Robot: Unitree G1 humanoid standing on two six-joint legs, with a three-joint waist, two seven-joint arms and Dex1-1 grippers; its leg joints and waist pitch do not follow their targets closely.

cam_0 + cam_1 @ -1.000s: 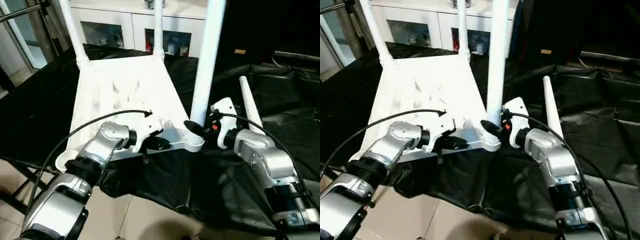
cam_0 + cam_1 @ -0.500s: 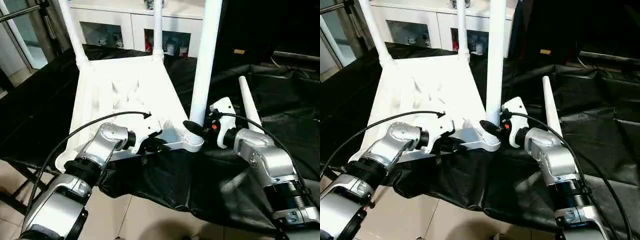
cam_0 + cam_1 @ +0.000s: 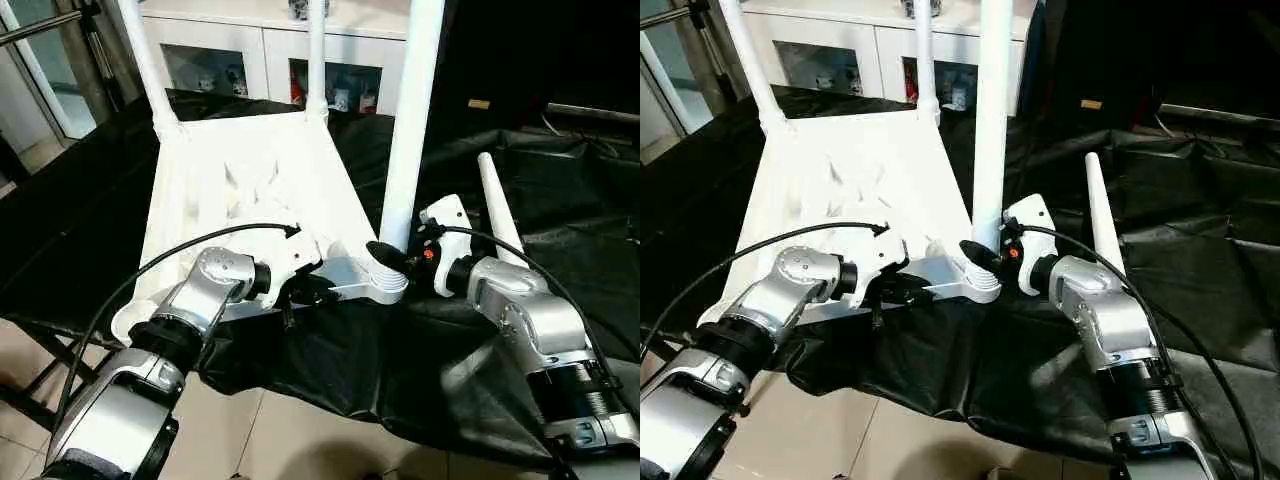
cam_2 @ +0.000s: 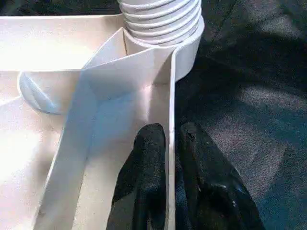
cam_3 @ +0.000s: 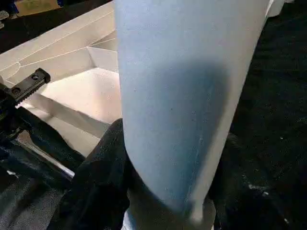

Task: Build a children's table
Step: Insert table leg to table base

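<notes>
Left eye view: upturned white tabletop (image 3: pixel 250 190), three upright legs.

no readable text, no labels, no brand marks, no numbers on anything

The tabletop (image 3: pixel 250 190) is plain white plastic, its ribbed underside shaded pale grey between the ribs. The legs standing in it, such as the near leg (image 3: pixel 408 120), are the same white, and so is the loose leg (image 3: pixel 497 205) lying on the black sheet (image 3: pixel 560 180) that covers the counter. The left pincer (image 4: pixel 172 153) and the right pincer (image 3: pixel 385 256) have black fingers; the forearms are silver with black cables. A small red spot shows on the right wrist. The cabinet (image 3: pixel 270 50) behind is white with glass fronts. The floor (image 3: pixel 270 440) is pale beige tile.
</notes>
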